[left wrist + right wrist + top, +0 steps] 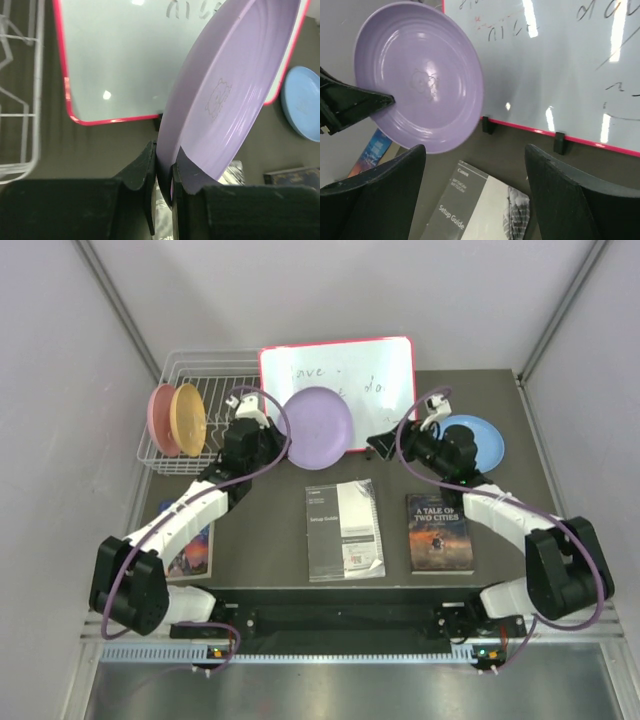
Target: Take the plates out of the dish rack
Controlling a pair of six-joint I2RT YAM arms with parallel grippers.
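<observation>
My left gripper [277, 443] is shut on the rim of the lavender plate [319, 426] and holds it above the table in front of the whiteboard; the plate also shows in the left wrist view [235, 95] and the right wrist view [417, 75]. My right gripper [378, 445] is open and empty, just right of that plate. The pink plate [161, 417] and the tan-orange plate [189, 418] stand upright in the white wire dish rack [205, 368] at the back left. The blue plate [478, 438] lies flat on the table at the right.
A red-framed whiteboard [370, 365] stands at the back middle. A setup guide booklet [343, 530] and a dark book [438, 533] lie on the near table. Another book [192, 552] lies under the left arm. White walls close in both sides.
</observation>
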